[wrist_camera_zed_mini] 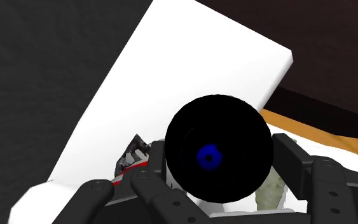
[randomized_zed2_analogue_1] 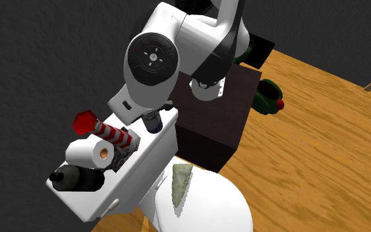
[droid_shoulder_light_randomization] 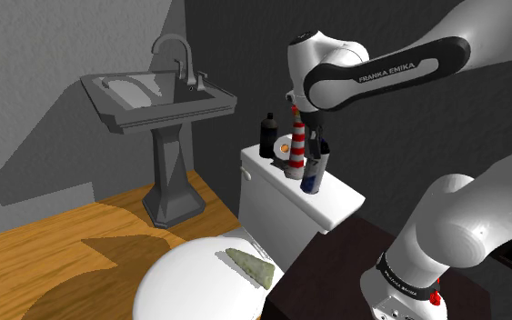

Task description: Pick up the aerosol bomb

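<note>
1. Gripper: clenched on the aerosol can. In the wrist view the black fingers stand against either side of the can's round black top, and no gap shows between them and it. A blue nozzle sits at the centre of that top.
2. Aerosol can, location: upright on the white tank lid of the toilet, at the end of the lid nearest the dark stand. In the shoulder view the gripper comes down on it from above and its base appears to rest on the lid.
3. Other items on the tank lid, all apart from the can:
   - a red-and-white striped container with a red cap, just beside the can;
   - a white roll with an orange centre, next to the striped container;
   - a black bottle at the far end of the lid.
4. Toilet: the white seat cover is closed, and a greenish wedge lies on it.
5. Surroundings: a grey pedestal sink with a tap stands at the shoulder view's left, against a dark wall, on a wooden floor.
6. Arm: the white Franka arm reaches from the stand over the tank.
</note>
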### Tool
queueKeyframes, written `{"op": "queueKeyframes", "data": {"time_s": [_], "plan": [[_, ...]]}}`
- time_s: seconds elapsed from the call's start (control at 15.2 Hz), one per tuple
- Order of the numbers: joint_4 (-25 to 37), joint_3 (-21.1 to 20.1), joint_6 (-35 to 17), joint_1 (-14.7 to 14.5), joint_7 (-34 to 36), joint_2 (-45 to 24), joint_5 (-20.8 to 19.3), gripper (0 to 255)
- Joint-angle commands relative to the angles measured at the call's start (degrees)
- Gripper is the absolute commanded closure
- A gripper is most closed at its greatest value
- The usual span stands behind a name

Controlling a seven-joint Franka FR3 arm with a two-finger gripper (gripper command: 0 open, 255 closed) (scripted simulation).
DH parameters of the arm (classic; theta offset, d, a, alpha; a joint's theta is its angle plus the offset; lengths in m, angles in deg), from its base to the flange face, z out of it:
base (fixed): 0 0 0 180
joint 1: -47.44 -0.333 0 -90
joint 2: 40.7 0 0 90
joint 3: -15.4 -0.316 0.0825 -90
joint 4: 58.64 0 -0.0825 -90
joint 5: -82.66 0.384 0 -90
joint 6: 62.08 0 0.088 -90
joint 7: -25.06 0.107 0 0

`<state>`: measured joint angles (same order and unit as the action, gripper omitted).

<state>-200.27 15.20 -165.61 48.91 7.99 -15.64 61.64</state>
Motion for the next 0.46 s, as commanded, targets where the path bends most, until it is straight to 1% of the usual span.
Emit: {"op": "queueKeyframes", "data": {"time_s": [0.0, 0.26, 0.4], "plan": [[1.0, -0.1, 1.6, 0.0, -0.5, 0.7, 0.2, 255], [3.4, -0.2, 4.6, -0.1, -1.5, 1.5, 0.5, 255], [3.5, -0.2, 4.8, -0.1, -1.6, 1.5, 0.5, 255]]}}
